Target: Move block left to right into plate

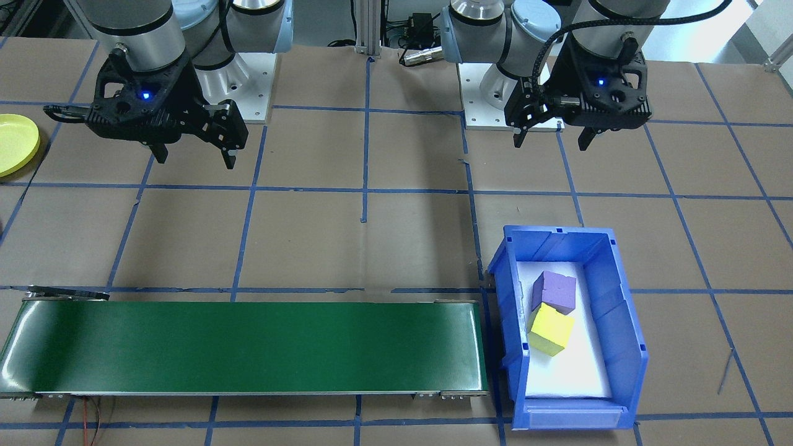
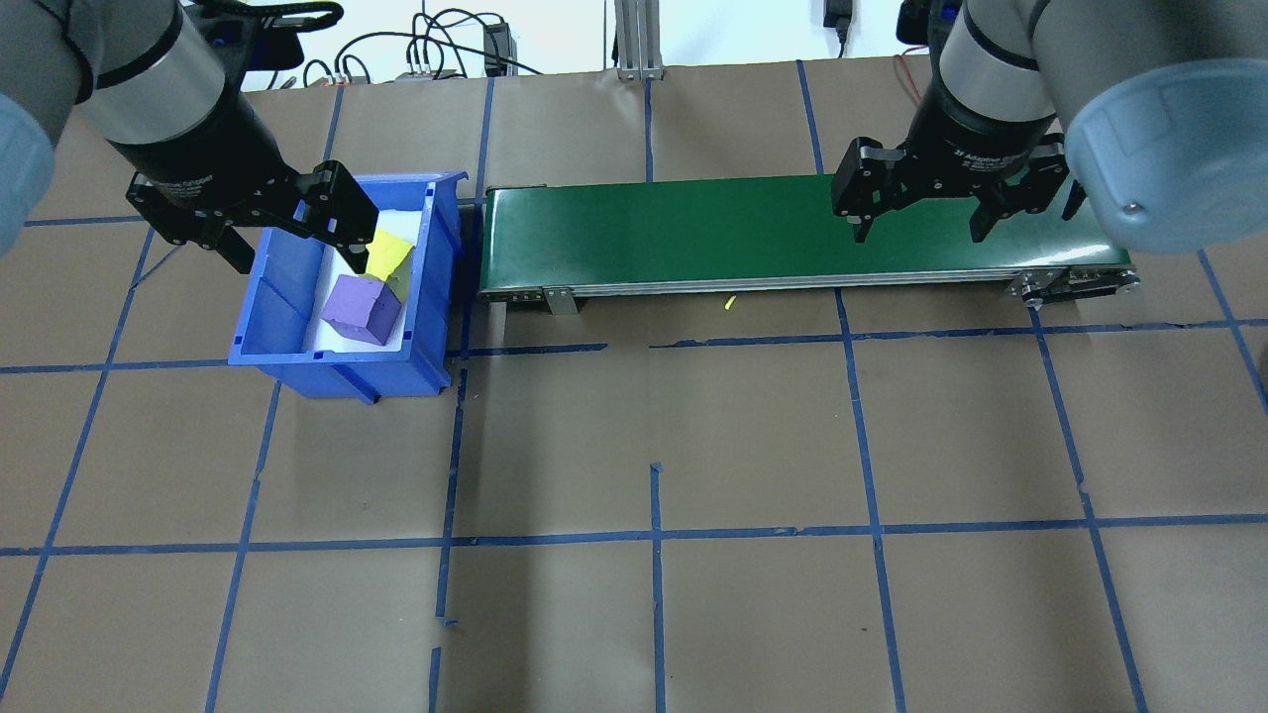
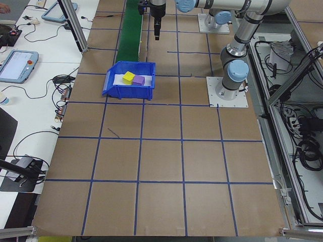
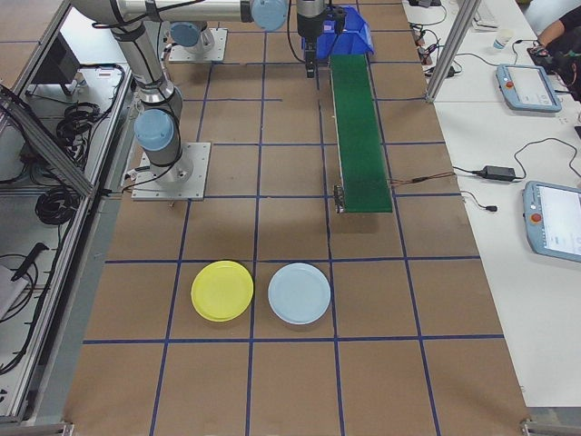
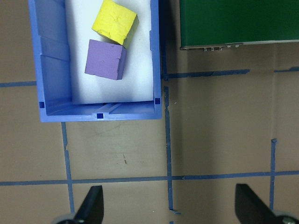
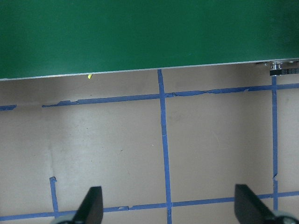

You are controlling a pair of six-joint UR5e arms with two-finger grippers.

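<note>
My left pincer (image 1: 552,141) hangs wide and empty above the desk (image 2: 654,614), just short of the blue bin (image 1: 626,322). Ahead of it the purple block (image 1: 553,291) and yellow block (image 1: 550,329) lie touching. I should drop straight over one, fingers straddling flat faces, clear of the wall. My right pincer (image 1: 194,156) hangs wide too; the yellow plate (image 1: 15,145) sits well off beside it.

I count two foam cubes, one purple foam cube (image 1: 553,291) and one yellow foam cube (image 1: 551,329), both inside one blue plastic bin (image 1: 624,322); one green conveyor belt (image 1: 248,347) beside that bin; two round plastic plates, one yellow plate (image 4: 222,291) and one pale blue plate (image 4: 300,293).
</note>
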